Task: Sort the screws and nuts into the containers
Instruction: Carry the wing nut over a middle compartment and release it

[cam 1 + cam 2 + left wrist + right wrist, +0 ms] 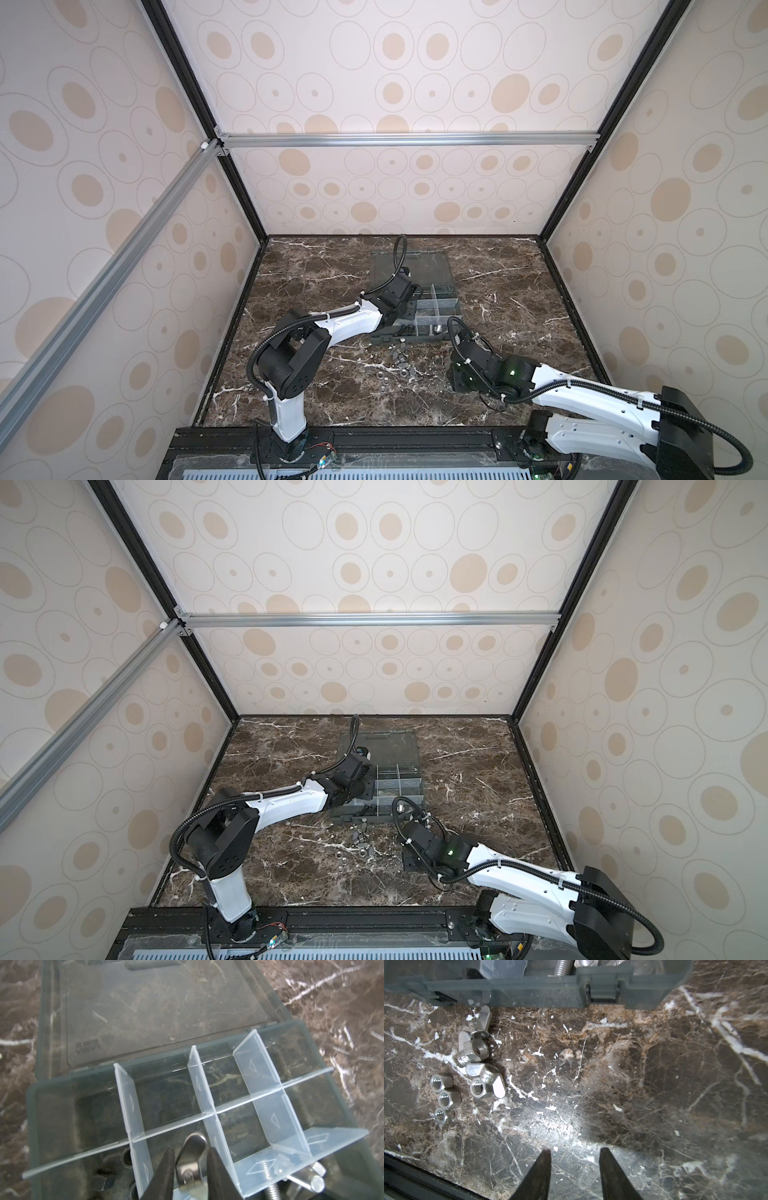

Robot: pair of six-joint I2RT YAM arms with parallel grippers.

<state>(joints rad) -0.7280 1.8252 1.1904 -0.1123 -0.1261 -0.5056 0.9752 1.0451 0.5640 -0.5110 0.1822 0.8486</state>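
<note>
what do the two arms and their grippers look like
Both the left arm and right arm have white link shells with black joint housings. Black corrugated cable conduit loops along each, fastened with white ties. A green light glows on the right arm. The left gripper and right gripper have black tapered fingers.

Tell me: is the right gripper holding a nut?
No, the right gripper stands open over bare tabletop, the nuts lying apart.
</note>
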